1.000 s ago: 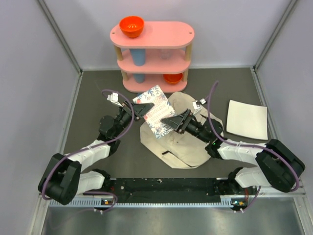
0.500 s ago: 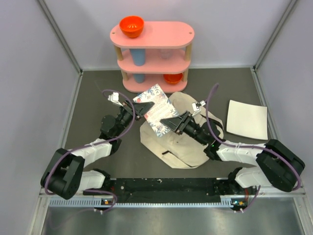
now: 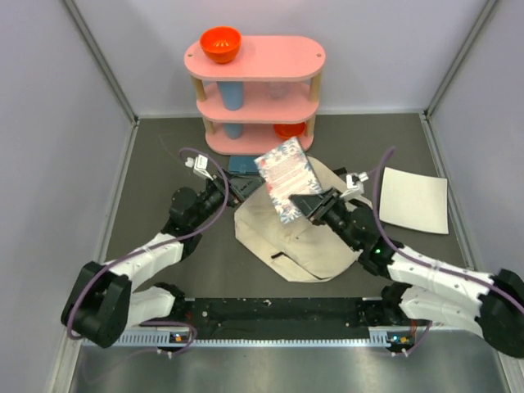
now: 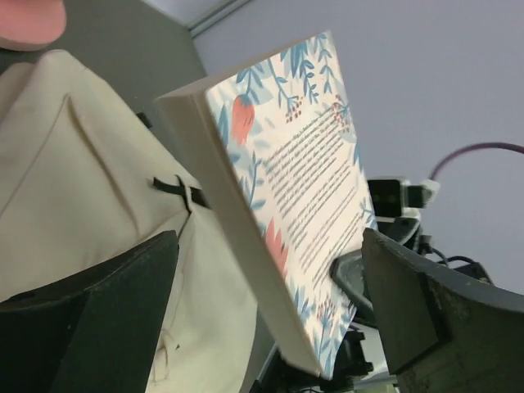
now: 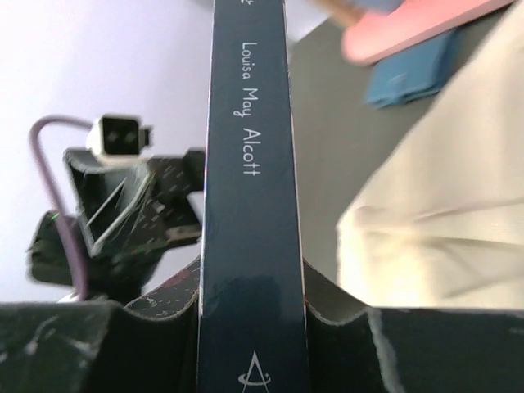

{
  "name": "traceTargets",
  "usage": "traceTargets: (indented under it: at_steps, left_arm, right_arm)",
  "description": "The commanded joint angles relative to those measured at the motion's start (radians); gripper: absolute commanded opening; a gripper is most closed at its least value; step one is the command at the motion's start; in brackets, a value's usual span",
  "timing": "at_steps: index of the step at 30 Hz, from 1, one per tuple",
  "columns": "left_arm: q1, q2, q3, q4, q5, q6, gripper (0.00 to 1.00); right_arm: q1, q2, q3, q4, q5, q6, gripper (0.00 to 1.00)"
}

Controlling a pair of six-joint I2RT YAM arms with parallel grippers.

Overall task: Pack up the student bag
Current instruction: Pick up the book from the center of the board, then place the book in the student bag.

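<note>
Between the right jaws stands the floral paperback book with its dark navy spine, pinched across its thickness near the bottom end only, so most of its length rises free above the grip. That tall overhang is the main risk: a quick swing or tilt could make it pivot or slide out of the hold. Beside the cover, the left jaws are spread wide and touch nothing, yet they sit near enough that a careless move could knock the book askew. Directly beneath it, the large cream soft canvas backpack lies flat on the dark grey worktop, and no open mouth shows from above; lowered now, the book would likely land on closed canvas, or catch a fold and drag the bag toward the pink three-tier shelf just behind
</note>
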Motion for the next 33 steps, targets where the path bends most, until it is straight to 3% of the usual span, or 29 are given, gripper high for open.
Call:
traceTargets:
  at_steps: [1, 2, 5, 9, 13, 17, 21, 26, 33]
  left_arm:
    - [-0.037, -0.133, 0.121, -0.532, -0.059, 0.29, 0.99]
    - [-0.054, -0.147, 0.146, -0.606, -0.125, 0.414, 0.99]
    - [-0.161, -0.162, 0.242, -0.836, -0.263, 0.593, 0.98]
    - [-0.337, -0.063, 0.371, -0.895, -0.363, 0.734, 0.99]
    - [-0.499, 0.095, 0.531, -0.957, -0.379, 0.83, 0.99]
    - [-0.623, 0.3, 0.704, -1.011, -0.354, 0.927, 0.99]
    - [-0.703, 0.44, 0.859, -1.07, -0.354, 0.97, 0.99]
    - [-0.741, 0.563, 0.917, -1.047, -0.34, 0.955, 0.99]
    - [-0.79, 0.726, 1.06, -1.067, -0.311, 0.926, 0.99]
  right_arm:
    - [0.0, -0.233, 0.066, -0.374, 0.419, -0.148, 0.0]
    - [-0.003, -0.274, 0.069, -0.434, 0.467, -0.157, 0.0]
    - [-0.003, -0.414, 0.071, -0.602, 0.609, -0.235, 0.0]
    - [-0.006, -0.592, 0.077, -0.798, 0.784, -0.313, 0.0]
    - [-0.008, -0.675, 0.092, -0.856, 1.009, -0.488, 0.0]
    - [-0.006, -0.73, 0.138, -0.918, 1.138, -0.588, 0.0]
    - [-0.008, -0.804, 0.163, -0.944, 1.21, -0.669, 0.0]
    - [-0.008, -0.942, 0.18, -0.947, 1.23, -0.72, 0.0]
    - [-0.006, -0.948, 0.234, -1.01, 1.214, -0.766, 0.0]
